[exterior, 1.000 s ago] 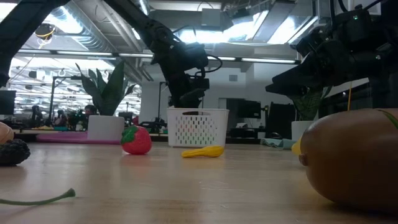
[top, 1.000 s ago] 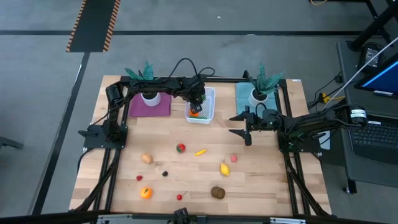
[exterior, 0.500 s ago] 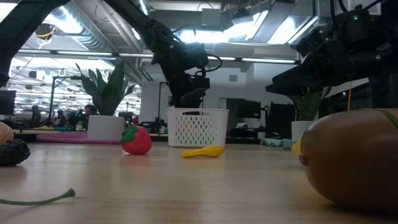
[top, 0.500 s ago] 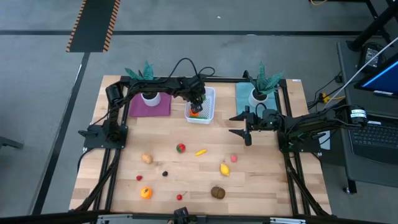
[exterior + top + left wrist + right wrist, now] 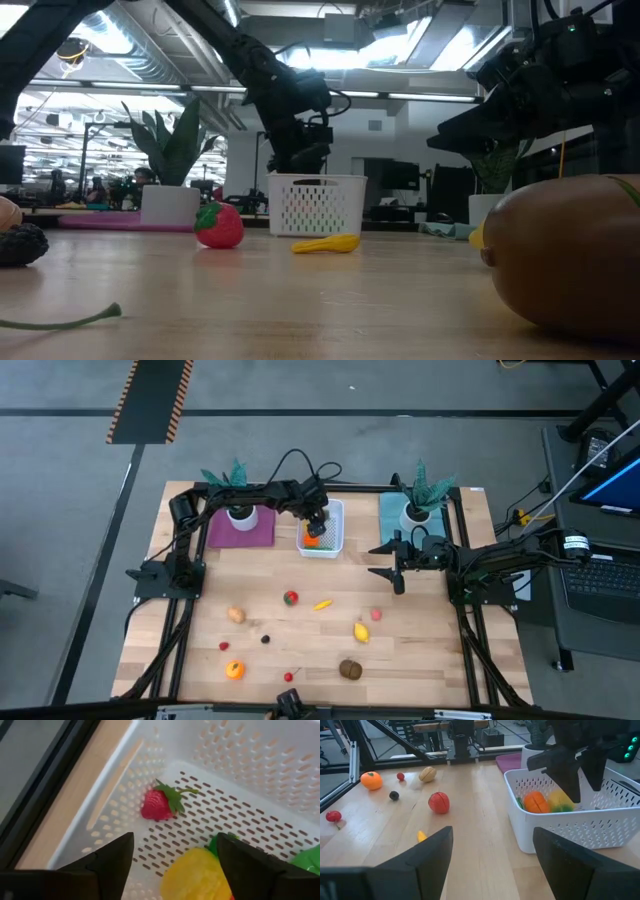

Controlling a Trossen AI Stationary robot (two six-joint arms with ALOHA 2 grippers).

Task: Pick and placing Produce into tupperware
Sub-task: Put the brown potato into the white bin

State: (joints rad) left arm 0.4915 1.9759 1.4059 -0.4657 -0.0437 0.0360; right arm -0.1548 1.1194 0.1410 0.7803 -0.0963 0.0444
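The tupperware point(image 5: 338, 525), a white perforated tub, stands at the table's far middle. My left gripper point(image 5: 315, 526) hangs open over it, pointing steeply down. In the left wrist view its fingers stand on either side of a yellow-orange fruit point(image 5: 192, 875) lying on the tub floor point(image 5: 240, 805), without touching it. A strawberry point(image 5: 156, 805) and a green piece point(image 5: 307, 860) also lie in the tub. More produce lies on the near half of the table: a red fruit point(image 5: 290, 598), a banana point(image 5: 322, 604), a lemon point(image 5: 361, 631), a kiwi point(image 5: 350, 669), an orange point(image 5: 234, 670), a potato point(image 5: 236, 615). My right gripper point(image 5: 386, 560) waits open to the right of the tub.
Two teal plants in white pots point(image 5: 232, 485) point(image 5: 420, 495) flank the tub, on a purple mat point(image 5: 240, 530) and a teal mat point(image 5: 392, 515). Small red and dark pieces point(image 5: 265, 639) point(image 5: 288, 677) lie among the produce. Bare wood lies between the tub and the scattered produce.
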